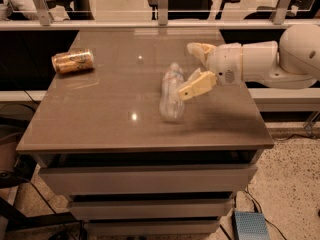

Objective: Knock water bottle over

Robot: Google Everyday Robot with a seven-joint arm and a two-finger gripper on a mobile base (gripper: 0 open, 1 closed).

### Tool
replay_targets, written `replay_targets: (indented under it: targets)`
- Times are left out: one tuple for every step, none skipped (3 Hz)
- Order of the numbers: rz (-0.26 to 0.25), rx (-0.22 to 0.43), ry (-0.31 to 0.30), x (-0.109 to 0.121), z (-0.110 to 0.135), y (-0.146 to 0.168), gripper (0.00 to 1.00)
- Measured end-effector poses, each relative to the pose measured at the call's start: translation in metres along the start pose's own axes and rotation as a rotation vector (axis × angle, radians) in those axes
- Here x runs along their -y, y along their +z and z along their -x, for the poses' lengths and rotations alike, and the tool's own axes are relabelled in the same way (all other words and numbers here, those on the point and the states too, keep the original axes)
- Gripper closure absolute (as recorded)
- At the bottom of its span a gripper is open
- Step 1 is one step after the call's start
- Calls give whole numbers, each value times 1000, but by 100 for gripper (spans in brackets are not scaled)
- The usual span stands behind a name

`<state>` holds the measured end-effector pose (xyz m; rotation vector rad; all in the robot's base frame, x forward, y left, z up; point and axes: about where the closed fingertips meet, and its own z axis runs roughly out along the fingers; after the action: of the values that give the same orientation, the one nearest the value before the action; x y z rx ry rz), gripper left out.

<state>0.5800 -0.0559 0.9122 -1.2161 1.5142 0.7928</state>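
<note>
The water bottle (171, 92) is a clear plastic bottle near the middle of the brown table (100, 129). It is blurred with motion and lies on its side, its top toward the back. My gripper (186, 70) comes in from the right on a white arm (260, 61). It is open and holds nothing. Its two tan fingers are spread apart, and the near finger (197, 85) touches the bottle's right side. The far finger (200, 49) is behind the bottle, apart from it.
A gold-orange drink can (73, 61) lies on its side at the table's back left. A glass railing (160, 6) runs behind the table. Drawers (145, 179) sit under the tabletop. A blue box (250, 225) stands on the floor at the lower right.
</note>
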Motion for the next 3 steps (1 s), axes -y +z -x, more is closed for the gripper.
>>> replay_targets:
  targets:
    - [-13,-3,-12,10,5,-5,0]
    - [-37,-15,-12,12,4,-20,0]
    - [-62,-22,0,9,-2,-37,0]
